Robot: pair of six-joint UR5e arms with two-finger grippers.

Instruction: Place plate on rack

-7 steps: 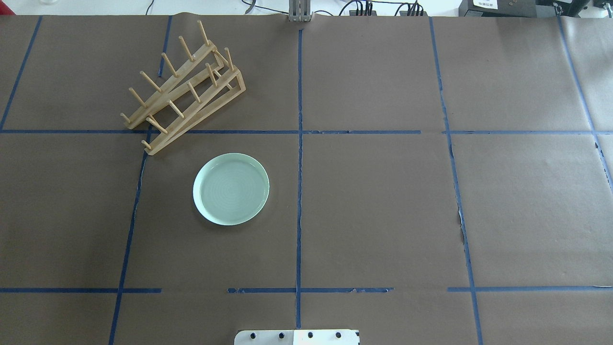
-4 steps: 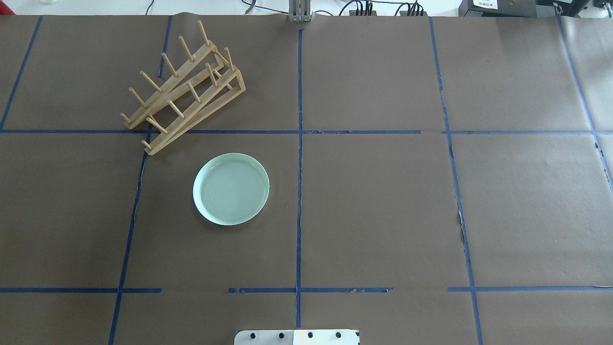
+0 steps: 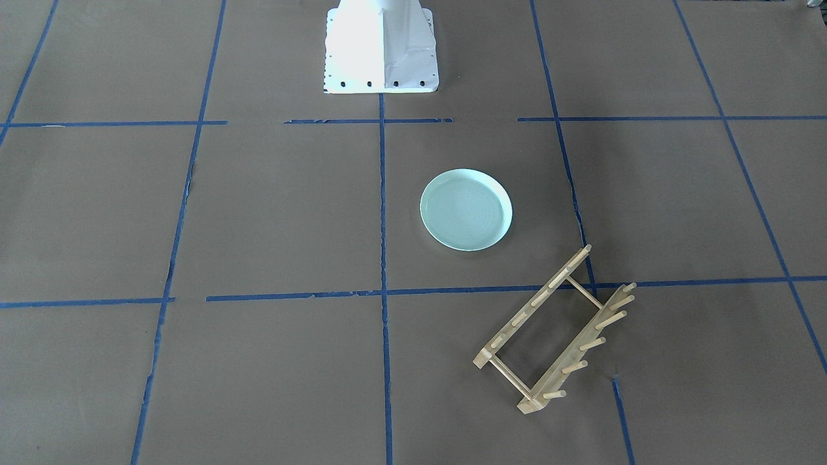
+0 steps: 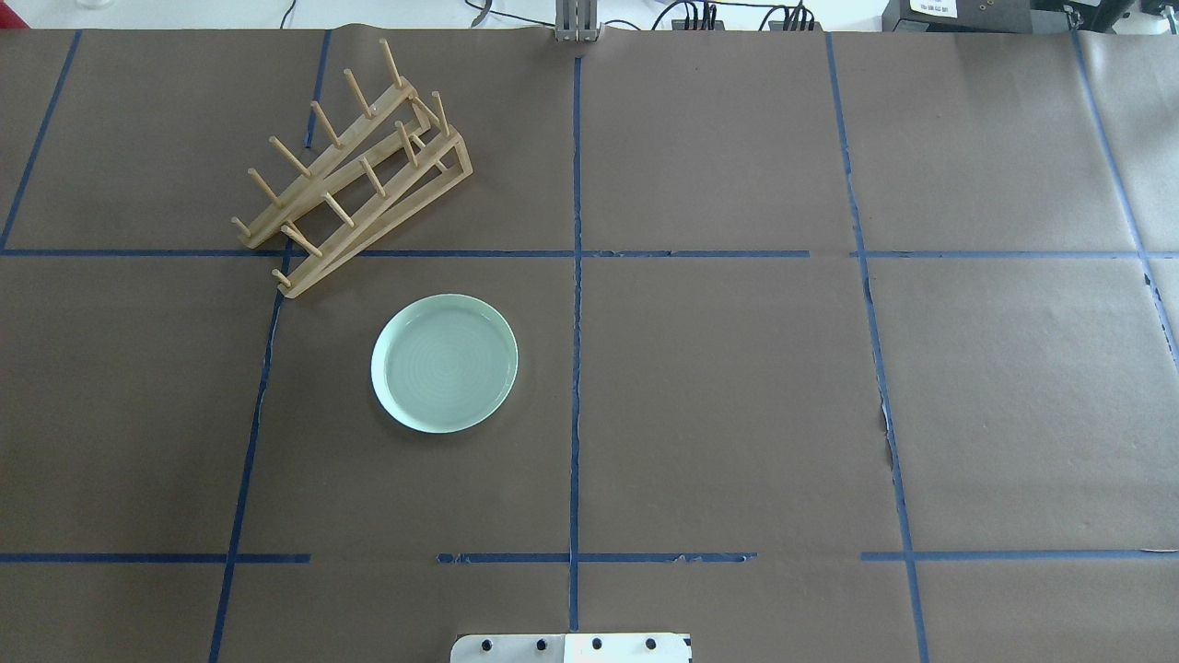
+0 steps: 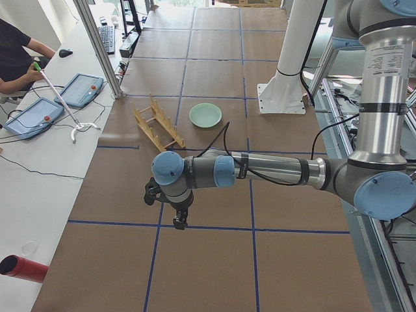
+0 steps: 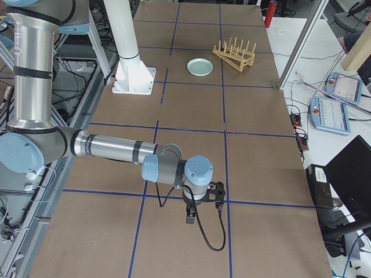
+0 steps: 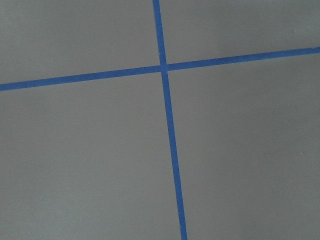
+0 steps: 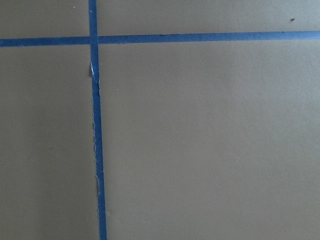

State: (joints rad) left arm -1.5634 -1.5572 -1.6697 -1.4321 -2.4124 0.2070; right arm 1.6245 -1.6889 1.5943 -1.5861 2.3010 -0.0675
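Brown-paper tabletop [image 4: 737, 414] | plate [image 4: 444, 363] lying flat near the rack [image 4: 355, 175], not touching it, every slot empty, so basically nothing done yet, whole pick-and-place still to go | left tool [image 5: 177, 223] and right tool [image 6: 189, 219] both well away from the rack, can't tell if open or closed | vs earlier: plate and rack haven't budged

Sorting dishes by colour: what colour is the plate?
Pale mint green with faint concentric rings; the plate shows best in the overhead view.
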